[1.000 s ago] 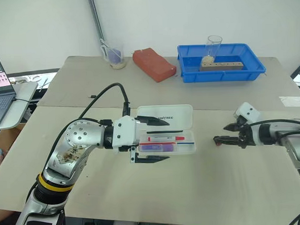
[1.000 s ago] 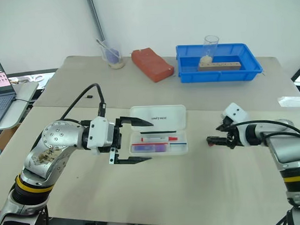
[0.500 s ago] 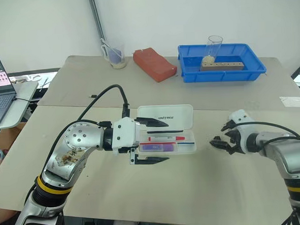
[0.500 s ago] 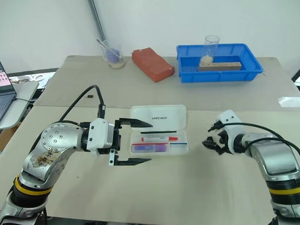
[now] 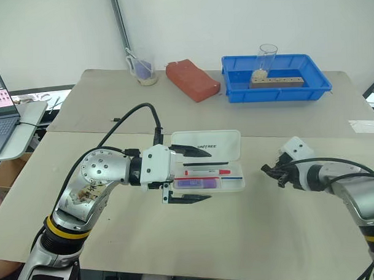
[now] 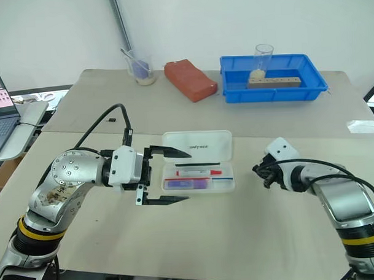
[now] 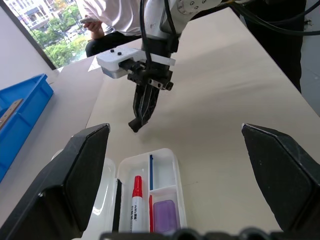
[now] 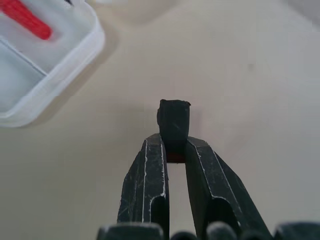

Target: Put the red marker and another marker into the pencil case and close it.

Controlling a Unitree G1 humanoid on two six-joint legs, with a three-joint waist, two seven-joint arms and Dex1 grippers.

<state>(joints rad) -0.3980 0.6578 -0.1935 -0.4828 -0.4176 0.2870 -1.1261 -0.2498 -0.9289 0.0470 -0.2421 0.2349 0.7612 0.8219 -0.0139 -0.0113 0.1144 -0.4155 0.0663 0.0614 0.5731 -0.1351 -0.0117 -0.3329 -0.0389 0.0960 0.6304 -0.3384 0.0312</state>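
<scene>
Left jaws [image 5: 194, 175] spread wide, empty, straddling open pencil case [image 5: 234, 184] on bench [image 5: 252, 236]. Right jaws [image 8: 172, 145] pinched on small black piece, beside case. Red marker [image 5: 206, 172] and purple marker [image 5: 191, 184] lying inside. Thin translucent plastic: light, slippery, flexing; best pressed at lid's free edge

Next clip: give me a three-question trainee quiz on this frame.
1. True or false: the pencil case lid is shut.
2. Which items lie in the case's tray? A) red marker and purple marker B) scissors C) nothing
3. Fill in: the left hand is ___, straddling the case's end; the right hand sits beside the case, fingers together.

Key: 1 false; 2 A; 3 open.
</scene>
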